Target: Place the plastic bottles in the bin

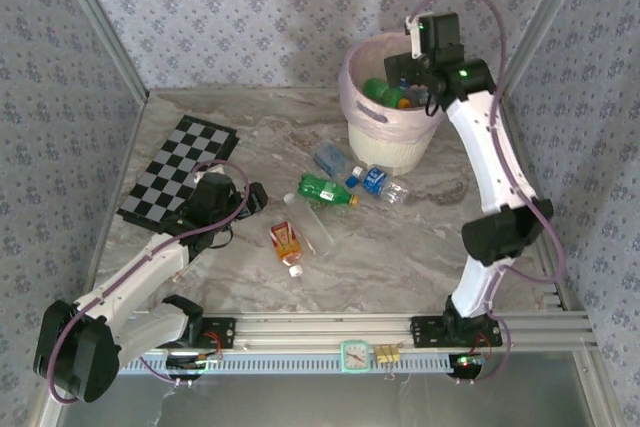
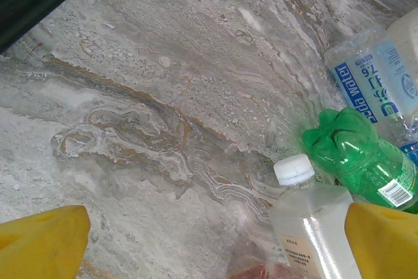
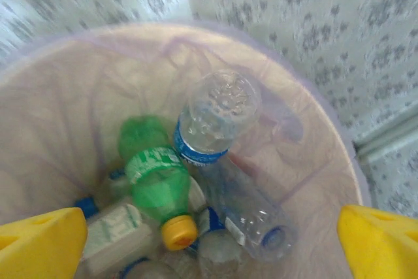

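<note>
Clear bottle (image 3: pixel 215 115), green bottle (image 3: pixel 157 184) inside pink-lined bin (image 3: pixel 59 115)

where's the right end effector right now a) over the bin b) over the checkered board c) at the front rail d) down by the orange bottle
a, the right end effector hangs open above the bin, its wrist view looking down on plastic bottles inside.

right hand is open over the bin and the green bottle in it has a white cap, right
No: the cap is yellow, not white, as the right wrist view shows. The right hand is open over the bin and the green bottle lies in it.
</note>
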{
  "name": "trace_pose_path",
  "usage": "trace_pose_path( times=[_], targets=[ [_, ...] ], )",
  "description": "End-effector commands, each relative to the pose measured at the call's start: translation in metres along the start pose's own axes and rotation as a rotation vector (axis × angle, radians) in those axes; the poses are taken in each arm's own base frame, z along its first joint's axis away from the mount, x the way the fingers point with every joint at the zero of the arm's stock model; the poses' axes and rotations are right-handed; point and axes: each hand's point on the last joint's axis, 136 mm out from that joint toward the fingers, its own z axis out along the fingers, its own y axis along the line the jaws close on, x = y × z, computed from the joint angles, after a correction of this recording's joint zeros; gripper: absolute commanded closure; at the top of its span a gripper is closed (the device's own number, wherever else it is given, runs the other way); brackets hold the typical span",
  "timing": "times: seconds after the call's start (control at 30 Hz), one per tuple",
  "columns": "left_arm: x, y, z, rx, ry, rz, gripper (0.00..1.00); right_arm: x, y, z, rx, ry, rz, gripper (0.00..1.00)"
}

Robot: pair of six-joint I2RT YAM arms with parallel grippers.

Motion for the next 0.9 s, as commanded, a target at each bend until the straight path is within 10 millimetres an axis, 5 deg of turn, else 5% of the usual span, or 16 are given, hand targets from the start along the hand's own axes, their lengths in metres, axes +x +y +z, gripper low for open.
trace_pose_path(
  times=[0.0, 0.17, 0.37, 0.57, 0.87],
  targets=[
    [-0.013, -0.008, -0.003, 0.017, -0.03, 0.011, 0.0, -0.017, 0.018, -0.048, -0.142, -0.129, 0.09, 0.0],
    [-0.017, -0.012, -0.001, 0.016, -0.03, 0.011, 0.0, 0.011, 0.06, -0.074, -0.405, -0.157, 0.173, 0.0],
    [-0.021, -0.02, 0.004, 0.025, -0.02, 0.006, 0.0, 0.077, 0.096, -0.076, -0.547, -0.074, 0.186, 0.0],
    [-0.022, -0.027, 0.007, 0.039, -0.004, -0.025, 0.0, 0.173, 0.121, -0.051, -0.54, 0.088, 0.212, 0.0],
    [-0.018, -0.024, 0.007, 0.011, 0.029, -0.03, 0.0, 0.259, 0.13, -0.021, -0.425, 0.326, 0.038, 0.0]
  ],
)
